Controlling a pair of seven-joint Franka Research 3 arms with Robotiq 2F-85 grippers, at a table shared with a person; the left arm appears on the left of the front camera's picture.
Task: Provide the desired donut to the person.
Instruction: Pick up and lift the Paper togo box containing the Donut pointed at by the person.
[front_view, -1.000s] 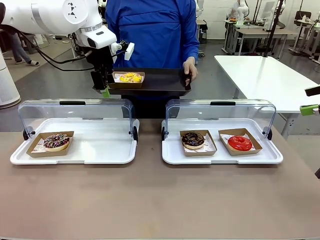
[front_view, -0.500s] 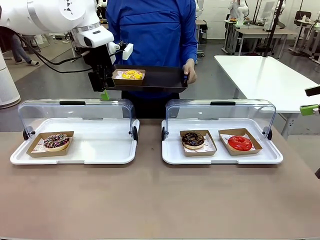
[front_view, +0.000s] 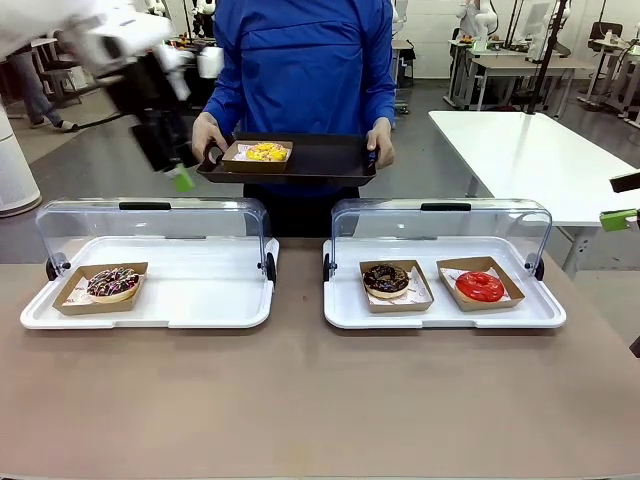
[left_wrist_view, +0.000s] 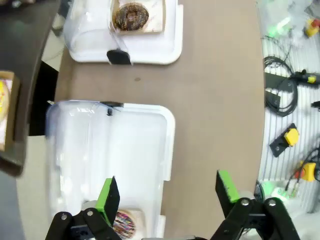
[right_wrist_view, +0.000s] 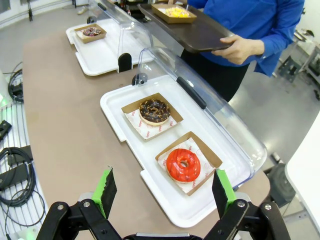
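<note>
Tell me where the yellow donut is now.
Front view, left of centre: the yellow donut sits in its box on the left end of the dark tray that the person holds beyond the left case.

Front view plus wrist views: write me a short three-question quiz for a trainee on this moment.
1. True or false: the yellow donut sits on the dark tray held by the person.
2. How many donuts lie in the right white tray? A one, B two, C three.
3. Is the left gripper open or shut?
Key: 1 true; 2 B; 3 open.
</note>
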